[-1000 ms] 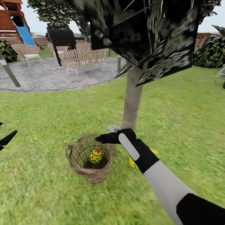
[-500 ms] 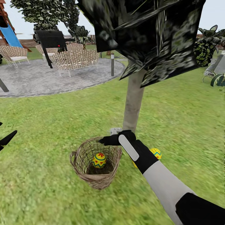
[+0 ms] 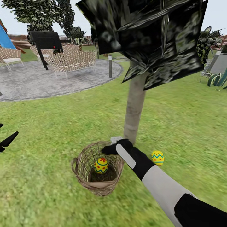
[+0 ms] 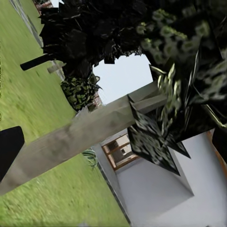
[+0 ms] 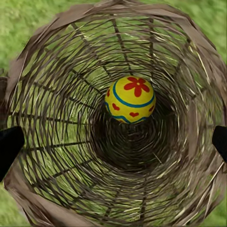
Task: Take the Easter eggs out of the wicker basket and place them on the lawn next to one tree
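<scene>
The wicker basket (image 3: 82, 171) sits on the lawn (image 3: 47, 126) just in front of the tree (image 3: 135, 107), whose pale trunk (image 4: 85, 137) also shows in the left wrist view. One Easter egg (image 3: 101, 165) lies at the bottom of the basket (image 5: 52, 61); seen from above, the egg (image 5: 131, 99) has a red flower on top. A second egg (image 3: 157, 157) rests on the grass to the right of the trunk. My right gripper (image 3: 106, 150) hovers over the basket's far rim, open (image 5: 113, 144) and empty. My left gripper (image 3: 8, 140) is at the far left, open.
A grey paved circle (image 3: 37, 82) with wicker chairs (image 3: 74, 61) and a black grill (image 3: 45, 42) lies beyond the lawn. Dark leaves (image 3: 151, 41) hang low over the trunk. A white house wall (image 4: 156, 189) and bushes (image 3: 209, 44) stand to the right.
The head camera has shifted, so the scene slid left. My right gripper has dropped closer to the basket's rim. The egg on the grass now shows fully beside my arm.
</scene>
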Tool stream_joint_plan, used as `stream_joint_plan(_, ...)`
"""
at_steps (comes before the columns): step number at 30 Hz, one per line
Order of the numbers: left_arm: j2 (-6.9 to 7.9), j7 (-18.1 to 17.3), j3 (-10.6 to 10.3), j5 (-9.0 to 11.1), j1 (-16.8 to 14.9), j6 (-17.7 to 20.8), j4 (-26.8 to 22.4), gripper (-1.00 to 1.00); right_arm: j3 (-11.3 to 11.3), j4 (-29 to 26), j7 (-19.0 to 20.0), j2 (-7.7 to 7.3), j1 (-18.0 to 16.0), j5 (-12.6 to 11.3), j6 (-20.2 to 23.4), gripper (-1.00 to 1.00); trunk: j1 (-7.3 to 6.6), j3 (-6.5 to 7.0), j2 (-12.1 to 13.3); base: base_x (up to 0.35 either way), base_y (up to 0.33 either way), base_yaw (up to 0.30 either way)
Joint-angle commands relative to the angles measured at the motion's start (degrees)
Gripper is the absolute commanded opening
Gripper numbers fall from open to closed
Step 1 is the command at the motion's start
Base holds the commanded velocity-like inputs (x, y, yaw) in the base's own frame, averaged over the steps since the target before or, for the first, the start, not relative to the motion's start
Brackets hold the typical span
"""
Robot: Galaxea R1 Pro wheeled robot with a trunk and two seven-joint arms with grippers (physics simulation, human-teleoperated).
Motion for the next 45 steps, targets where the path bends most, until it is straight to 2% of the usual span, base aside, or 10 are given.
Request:
stream_joint_plan(1, 0.0, -0.26, 0.05, -0.14, -0.04, 0.23, 0.03, 1.0, 0.16, -0.02, -0.5, 0.0, -0.05, -0.95, 0.1, 1.0, 0.0, -0.05, -0.02, 0.092, 0.265, 0.0)
stream_joint_plan(12, -0.02, -0.26, -0.05, -0.14, -0.04, 0.23, -0.13, 1.0, 0.55, 0.35, -0.77, 0.0, -0.1, -1.25, 0.31, 1.0, 0.0, -0.05, -0.02, 0.148, 0.235, 0.0)
stream_joint_plan(24, -0.04, -0.26, -0.28, -0.14, -0.04, 0.23, -0.14, 1.0, 1.69, 5.02, -1.04, 0.0, -0.05, -1.19, -0.04, 1.0, 0.0, -0.05, -0.02, 0.21, 0.008, 0.0)
stream_joint_plan(37, -0.21, -0.32, -0.24, -0.14, -0.04, 0.24, -0.14, 1.0, 1.79, 4.86, -0.38, 0.0, -0.05, -1.28, 0.05, 1.0, 0.0, -0.05, -0.02, 0.027, 0.0, 0.0)
stream_joint_plan(41, -0.41, -0.34, -0.22, -0.14, -0.04, 0.3, -0.14, 1.0, 1.8, 4.69, -0.14, 0.0, -0.05, -1.28, 0.32, 1.0, 0.88, -0.77, -1.62, 0.0, 0.0, 0.0)
stream_joint_plan(45, -0.41, -0.35, -0.19, -0.14, -0.04, 0.31, -0.14, 1.0, 1.8, 4.66, -0.08, 0.0, -0.05, -2.52, 0.45, 1.0, 1.76, -1.48, -3.23, 0.0, 0.0, 0.0)
